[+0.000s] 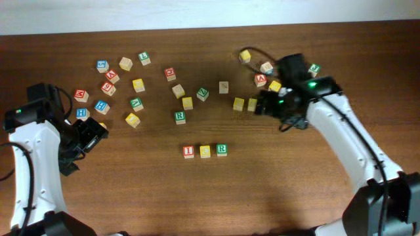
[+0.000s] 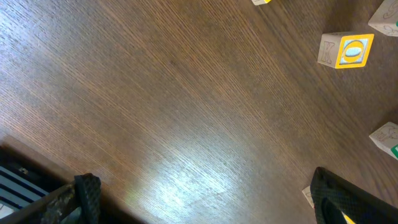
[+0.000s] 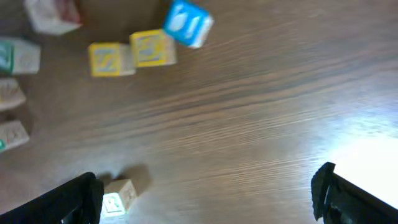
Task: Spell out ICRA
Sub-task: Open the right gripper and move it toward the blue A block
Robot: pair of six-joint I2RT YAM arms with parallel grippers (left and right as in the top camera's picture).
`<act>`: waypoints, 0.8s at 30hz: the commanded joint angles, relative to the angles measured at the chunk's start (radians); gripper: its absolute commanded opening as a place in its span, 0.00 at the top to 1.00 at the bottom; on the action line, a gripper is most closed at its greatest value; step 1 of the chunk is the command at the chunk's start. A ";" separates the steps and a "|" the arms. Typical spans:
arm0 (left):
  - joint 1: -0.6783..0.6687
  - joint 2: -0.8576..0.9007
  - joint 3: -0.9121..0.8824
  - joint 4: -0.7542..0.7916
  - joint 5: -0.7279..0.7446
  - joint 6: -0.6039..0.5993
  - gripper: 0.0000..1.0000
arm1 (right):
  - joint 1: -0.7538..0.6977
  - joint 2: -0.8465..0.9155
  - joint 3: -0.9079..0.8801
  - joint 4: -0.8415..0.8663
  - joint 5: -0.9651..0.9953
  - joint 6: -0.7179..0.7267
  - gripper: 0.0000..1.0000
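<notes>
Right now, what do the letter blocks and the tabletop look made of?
Letter blocks: probably wood, pale bare faces with painted coloured frames, matte. Tabletop: dark wood or wood-look laminate, straight grain showing, slight sheen from the glare patch.

L arm (image 1: 31, 141) tucked back, L end effector (image 2: 205, 199) spread wide; R arm (image 1: 344, 134) extended fwd, R end effector (image 3: 205, 194) spread wide.

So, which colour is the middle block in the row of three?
Yellow. The middle block shows best in the overhead view.
</notes>
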 commanded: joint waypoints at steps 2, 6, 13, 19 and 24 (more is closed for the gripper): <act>0.002 -0.013 0.008 0.002 0.000 0.012 0.01 | -0.057 -0.002 0.008 -0.006 -0.101 0.001 0.02; 0.002 -0.013 0.008 0.002 0.000 0.012 0.01 | -0.019 -0.002 -0.017 0.051 -0.098 -0.060 0.02; 0.002 -0.013 0.008 0.002 0.000 0.012 0.01 | -0.015 0.011 -0.018 0.129 -0.101 -0.078 0.11; 0.002 -0.013 0.008 0.002 0.000 0.012 0.01 | -0.014 0.051 -0.016 0.127 -0.113 -0.078 0.19; 0.002 -0.013 0.008 0.002 0.000 0.012 0.01 | -0.058 0.029 0.019 0.055 -0.112 -0.078 0.01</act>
